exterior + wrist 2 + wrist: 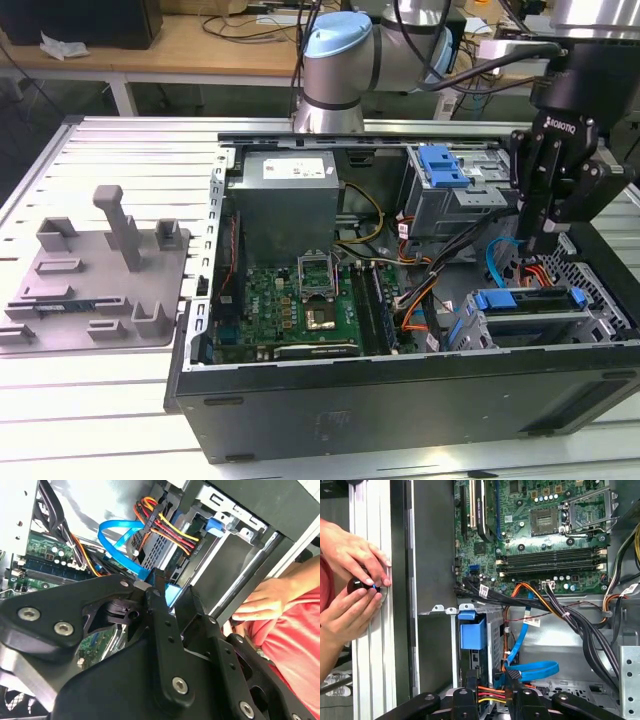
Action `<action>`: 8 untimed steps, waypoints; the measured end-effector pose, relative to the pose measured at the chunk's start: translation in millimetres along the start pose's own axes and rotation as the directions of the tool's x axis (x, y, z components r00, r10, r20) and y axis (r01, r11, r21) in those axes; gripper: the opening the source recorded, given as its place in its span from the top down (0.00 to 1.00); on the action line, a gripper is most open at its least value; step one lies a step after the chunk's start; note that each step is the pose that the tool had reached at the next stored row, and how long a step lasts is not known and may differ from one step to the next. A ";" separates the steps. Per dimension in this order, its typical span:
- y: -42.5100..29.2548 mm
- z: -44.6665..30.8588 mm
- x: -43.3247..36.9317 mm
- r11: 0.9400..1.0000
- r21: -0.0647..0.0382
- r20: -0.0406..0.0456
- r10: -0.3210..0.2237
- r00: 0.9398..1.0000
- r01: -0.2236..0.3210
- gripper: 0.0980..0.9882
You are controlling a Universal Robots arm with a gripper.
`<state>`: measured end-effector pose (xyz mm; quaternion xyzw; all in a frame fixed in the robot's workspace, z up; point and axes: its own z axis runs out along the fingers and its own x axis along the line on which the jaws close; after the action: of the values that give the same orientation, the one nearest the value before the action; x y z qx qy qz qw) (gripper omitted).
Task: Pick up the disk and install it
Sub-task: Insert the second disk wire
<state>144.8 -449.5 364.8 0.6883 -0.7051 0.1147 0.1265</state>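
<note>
Two black fingers of the gripper stand apart with nothing between them but the red, yellow and orange power leads beneath. In the exterior view the gripper hangs over the drive cage, at that view's right end of the open computer case.

Just beyond the fingertips we see the disk. It sits in the cage with the blue end of its carrier showing, its metal body mostly hidden. In the exterior view the disk stands on edge down in the cage.

We judge it stiff, fairly heavy for its size, and sensitive to knocks. The carrier's long plastic edges look the safest hold, since the bare metal would be slippery.

A blue data cable loops close beside the cage, and the motherboard lies further in.

Outside the case wall, a person's hands hold a small dark round object at the bench edge. Farthest off, a grey plastic tray with upright posts rests on the bench.
</note>
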 end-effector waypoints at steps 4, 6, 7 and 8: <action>0.9 3.8 -1.3 1.000 0.003 -0.001 -0.005 1.000 0.005 0.70; 0.9 4.1 -1.3 1.000 0.007 -0.001 -0.006 1.000 0.006 0.70; 0.8 4.1 -1.3 1.000 0.008 -0.001 -0.007 1.000 0.007 0.70; 0.8 4.1 -1.3 1.000 0.008 -0.001 -0.007 1.000 0.007 0.70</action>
<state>143.9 -449.6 360.6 0.6913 -0.7019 0.1176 0.1245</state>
